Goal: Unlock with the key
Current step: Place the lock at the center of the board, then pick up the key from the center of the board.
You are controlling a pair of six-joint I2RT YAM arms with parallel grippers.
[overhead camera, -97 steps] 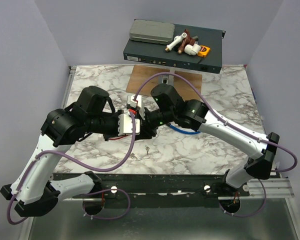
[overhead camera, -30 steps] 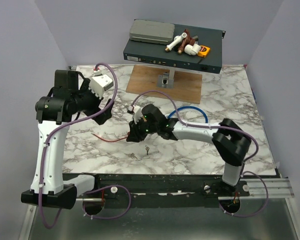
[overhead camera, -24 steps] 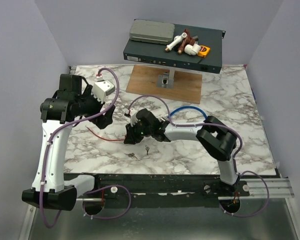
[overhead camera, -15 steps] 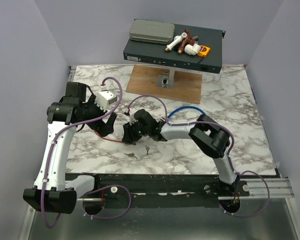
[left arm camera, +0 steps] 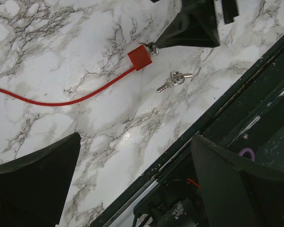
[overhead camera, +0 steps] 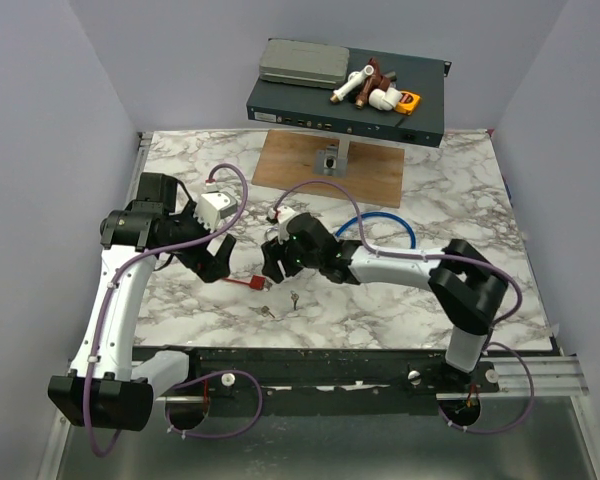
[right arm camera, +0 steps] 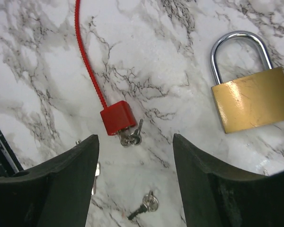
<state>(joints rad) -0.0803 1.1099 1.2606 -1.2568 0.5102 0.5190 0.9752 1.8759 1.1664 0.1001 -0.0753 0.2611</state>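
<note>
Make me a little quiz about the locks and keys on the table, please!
1. True or false: the right end effector is holding the red lock.
2. What touches the red lock's end? A) keys B) a coin C) nothing
3. Fill in: the padlock has a ___ coloured body.
Key: 1 false, it is open and empty; 2 A; 3 gold.

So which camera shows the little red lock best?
The right wrist view: the red lock is big and sharp there, with keys at its end. The left wrist view shows the lock smaller, with its long cable. In the top view the lock is only a tiny red speck.
</note>
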